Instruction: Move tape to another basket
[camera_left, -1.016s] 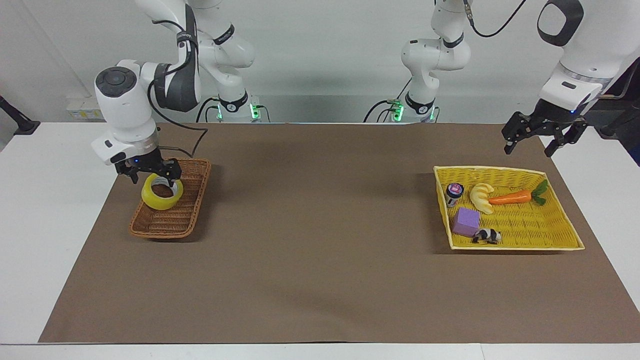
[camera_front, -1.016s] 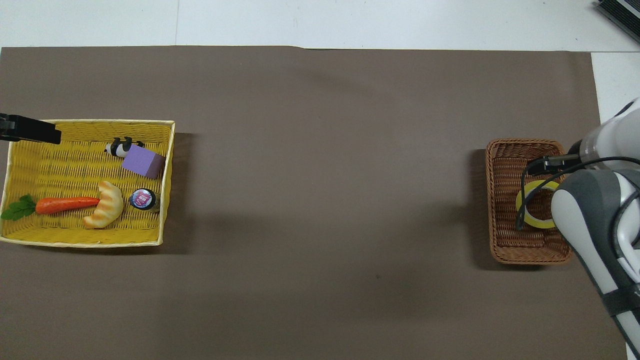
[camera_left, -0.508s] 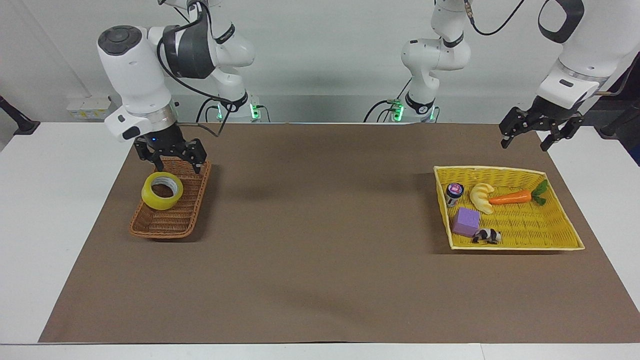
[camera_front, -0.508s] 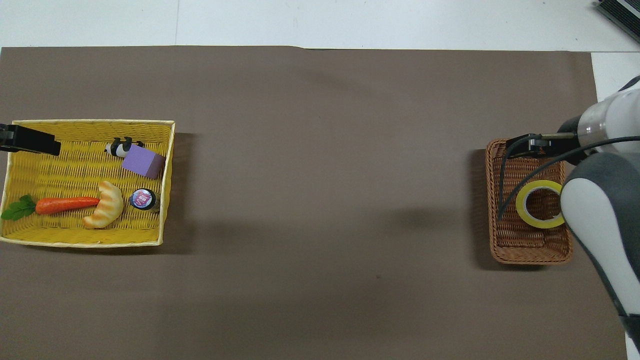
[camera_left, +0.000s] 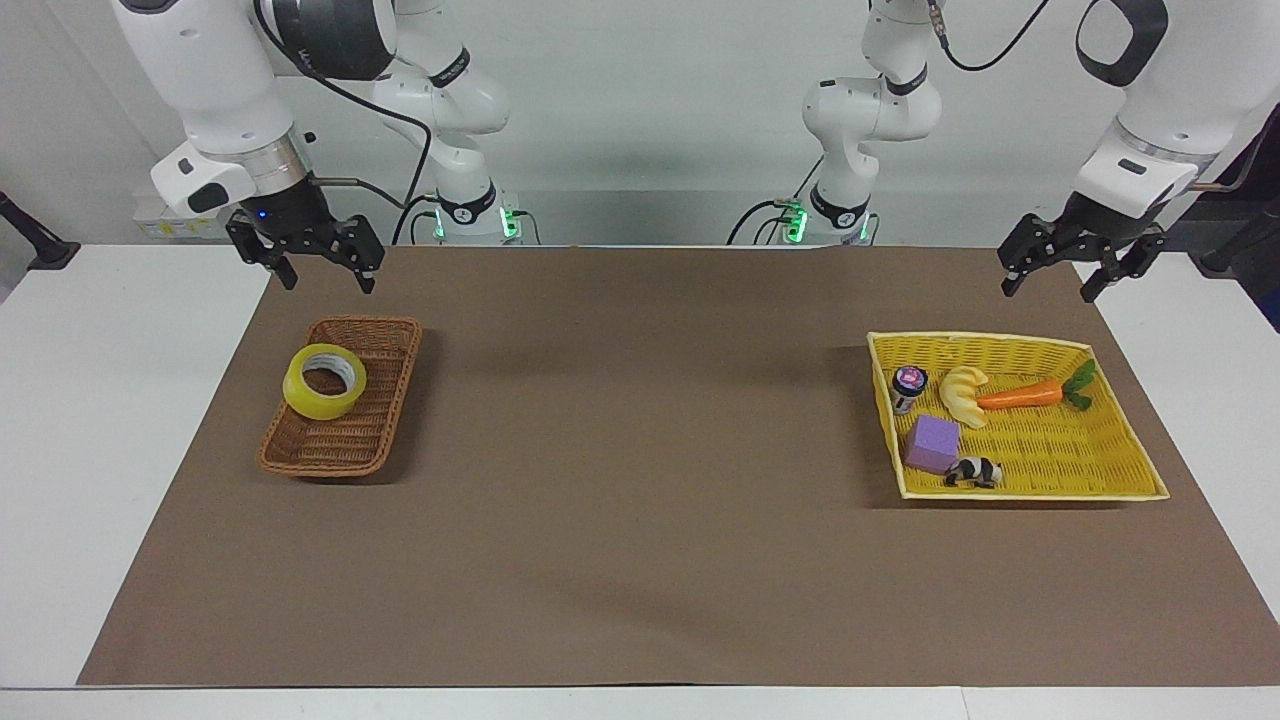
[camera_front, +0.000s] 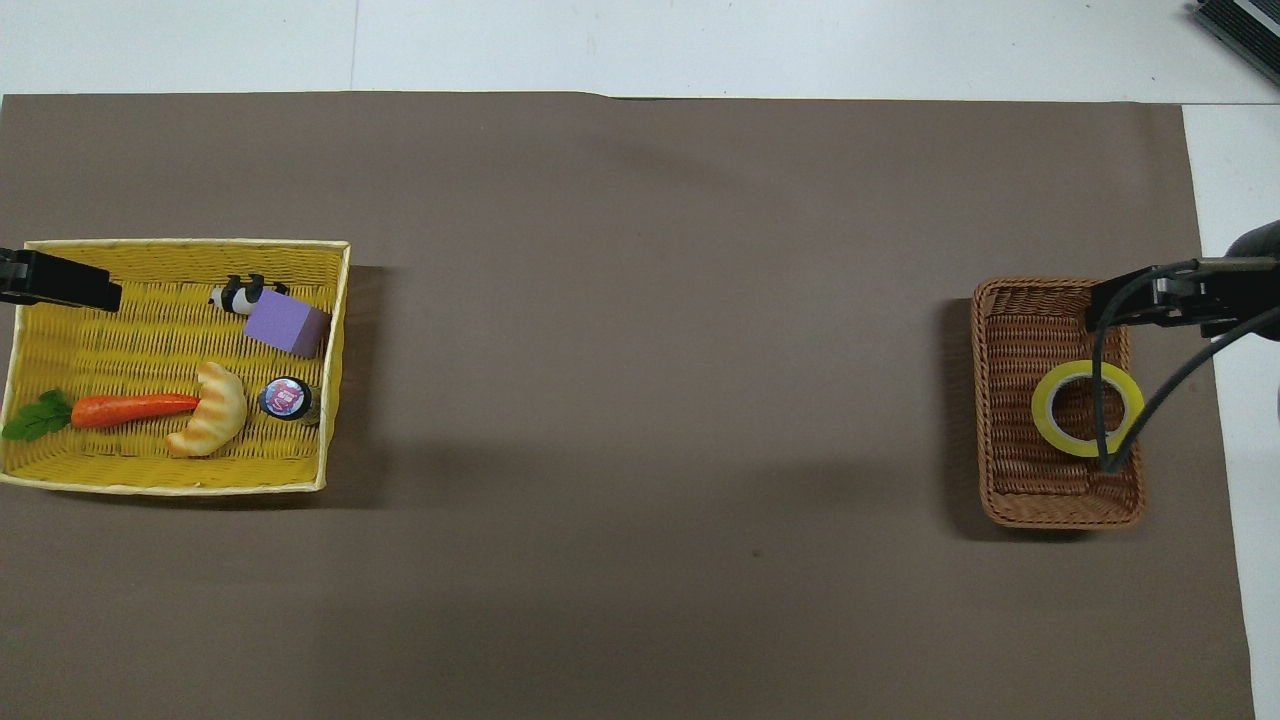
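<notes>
The yellow tape roll (camera_left: 300, 396) lies flat in the brown wicker basket (camera_left: 340, 450) at the right arm's end of the table, with nothing touching it. It also shows in the overhead view (camera_front: 1046, 428), in the same basket (camera_front: 1010, 320). My right gripper (camera_left: 325, 278) is open and empty, raised well above the mat near the basket's end that faces away from the robots. My left gripper (camera_left: 1048, 285) is open and empty, in the air by the yellow basket's corner; the left arm waits.
The yellow woven tray basket (camera_left: 1030, 491) at the left arm's end holds a carrot toy (camera_left: 1020, 396), a pale croissant-like toy (camera_left: 962, 394), a purple block (camera_left: 933, 443), a small jar (camera_left: 909, 386) and a black-and-white animal figure (camera_left: 973, 471). A brown mat (camera_left: 640, 450) covers the table.
My right gripper moved away from the tape, leaving it in the brown basket, and rose up. The left gripper barely moved.
</notes>
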